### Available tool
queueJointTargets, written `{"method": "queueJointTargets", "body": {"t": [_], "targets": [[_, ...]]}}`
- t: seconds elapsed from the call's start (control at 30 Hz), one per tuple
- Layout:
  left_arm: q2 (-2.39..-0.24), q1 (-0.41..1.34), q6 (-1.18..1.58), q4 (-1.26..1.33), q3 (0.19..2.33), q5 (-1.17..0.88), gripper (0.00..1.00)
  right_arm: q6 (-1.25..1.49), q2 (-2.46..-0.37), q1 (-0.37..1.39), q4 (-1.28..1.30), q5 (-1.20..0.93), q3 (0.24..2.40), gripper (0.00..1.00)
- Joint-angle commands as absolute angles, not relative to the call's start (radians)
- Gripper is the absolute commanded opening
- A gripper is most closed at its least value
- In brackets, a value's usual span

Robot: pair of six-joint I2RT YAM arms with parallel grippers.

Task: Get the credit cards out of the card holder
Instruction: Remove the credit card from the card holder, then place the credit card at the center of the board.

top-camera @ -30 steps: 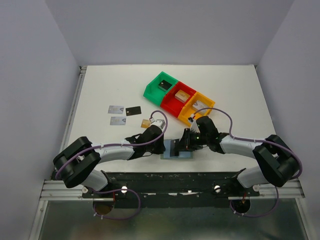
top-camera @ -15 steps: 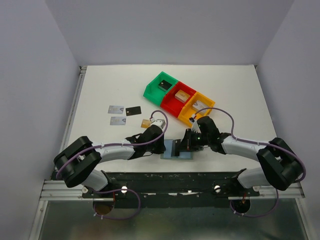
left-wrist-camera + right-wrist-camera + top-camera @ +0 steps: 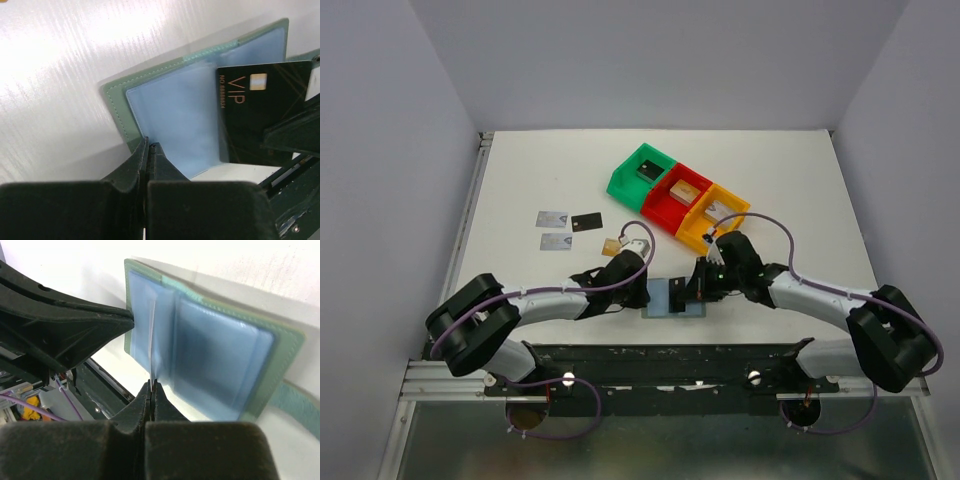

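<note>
The card holder (image 3: 665, 298) lies open near the table's front edge, green outside with blue sleeves (image 3: 175, 115). My left gripper (image 3: 147, 145) is shut on its near edge and pins it from the left (image 3: 646, 292). A black credit card marked VIP (image 3: 255, 120) stands part-way out of a sleeve. My right gripper (image 3: 151, 384) is shut on this card, which shows edge-on as a thin line (image 3: 152, 335) in the right wrist view. On the table to the far left lie two silver-grey cards (image 3: 553, 229), a black card (image 3: 587, 222) and a tan-gold card (image 3: 612, 246).
Green (image 3: 642, 170), red (image 3: 678, 195) and orange (image 3: 713, 215) bins stand in a diagonal row behind the grippers, each with a small item inside. The table's front edge and black rail (image 3: 670, 355) run just below the holder. Both arms nearly meet over the holder.
My right gripper has closed onto the black card's edge, and its arm has shifted a little to the right. The left gripper has stayed shut on the holder.
</note>
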State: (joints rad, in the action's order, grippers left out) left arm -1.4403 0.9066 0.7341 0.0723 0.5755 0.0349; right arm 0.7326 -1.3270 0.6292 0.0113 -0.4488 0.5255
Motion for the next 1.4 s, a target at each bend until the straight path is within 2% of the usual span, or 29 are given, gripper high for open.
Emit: {"method": "queueJointTargets", "body": {"t": [0.0, 0.37, 0.43, 0.5, 0.53, 0.63, 0.8, 1.03, 1.13, 1.37], "targets": [[-1.402, 0.913, 0.724, 0.002, 0.578, 0.067, 0.0, 0.674, -1.261, 0.635, 0.15, -0.377, 0.592, 0.0], [-1.293, 0.913, 0.707, -0.06, 0.623, 0.084, 0.0, 0.608, -1.144, 0.635, 0.324, -0.362, 0.676, 0.0], [-1.263, 0.913, 0.696, -0.075, 0.646, 0.072, 0.14, 0.591, -1.117, 0.635, 0.347, -0.37, 0.701, 0.0], [-1.226, 0.913, 0.689, -0.078, 0.667, 0.054, 0.4, 0.562, -1.091, 0.635, 0.363, -0.385, 0.721, 0.0], [-1.204, 0.913, 0.689, -0.081, 0.675, 0.045, 0.48, 0.545, -1.079, 0.635, 0.368, -0.399, 0.732, 0.0], [-1.143, 0.913, 0.683, -0.106, 0.701, 0.038, 0.64, 0.474, -1.034, 0.634, 0.374, -0.475, 0.756, 0.0], [-0.971, 0.89, 0.652, -0.023, 0.652, 0.002, 0.66, 0.355, -0.996, 0.634, 0.446, -0.662, 0.814, 0.0], [-0.602, 0.868, 0.54, 0.225, 0.443, -0.219, 0.65, 0.252, -0.989, 0.635, 0.554, -0.94, 0.876, 0.0], [-0.487, 0.851, 0.508, 0.219, 0.43, -0.355, 0.71, 0.251, -0.983, 0.637, 0.537, -1.043, 0.877, 0.0], [-0.532, 0.839, 0.537, 0.277, 0.463, -0.61, 0.72, 0.229, -1.015, 0.672, 0.558, -1.103, 0.928, 0.0]]}}
